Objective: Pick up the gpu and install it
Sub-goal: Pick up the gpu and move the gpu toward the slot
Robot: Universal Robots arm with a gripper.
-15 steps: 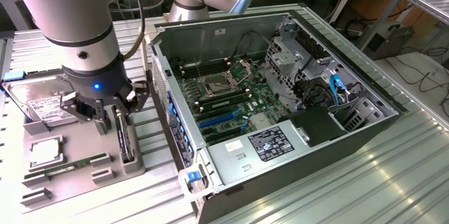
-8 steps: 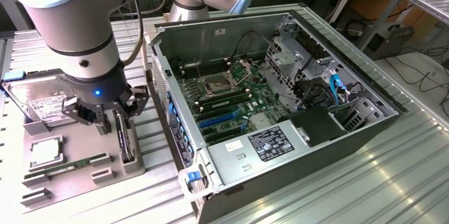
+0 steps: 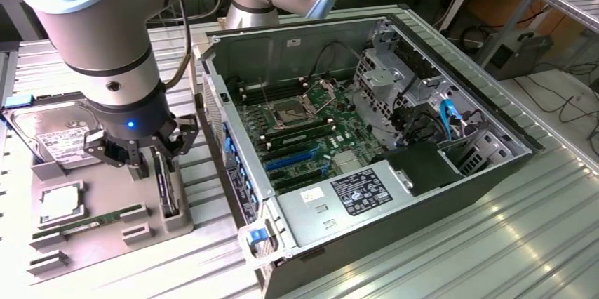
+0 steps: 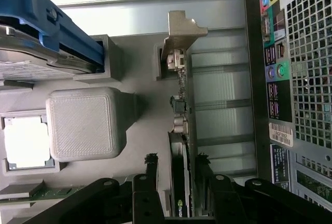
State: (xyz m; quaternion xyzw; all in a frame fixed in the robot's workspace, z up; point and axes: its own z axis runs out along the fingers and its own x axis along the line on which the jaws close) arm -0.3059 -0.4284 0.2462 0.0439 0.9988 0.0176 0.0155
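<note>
The gpu (image 3: pixel 170 188) stands on its edge in a slot of the grey fixture (image 3: pixel 112 243), a thin black card. In the wrist view the gpu (image 4: pixel 180 130) runs away from the camera, with its pale metal bracket (image 4: pixel 181 29) at the far end. My gripper (image 3: pixel 156 158) hangs right over the card. Its fingertips (image 4: pixel 150 159) sit one on each side of the card's near end, and a small gap shows on either side. My gripper (image 4: pixel 176 159) is open, straddling the card.
The open computer case (image 3: pixel 487 113) lies at the exterior view's right, with blue expansion slots (image 3: pixel 290 162) on its motherboard. On the fixture are a silver hard drive (image 3: pixel 56 134), a CPU (image 3: pixel 58 203) and a green memory stick (image 3: pixel 94 223). The case's rear ports (image 4: pixel 275 73) are close beside the card.
</note>
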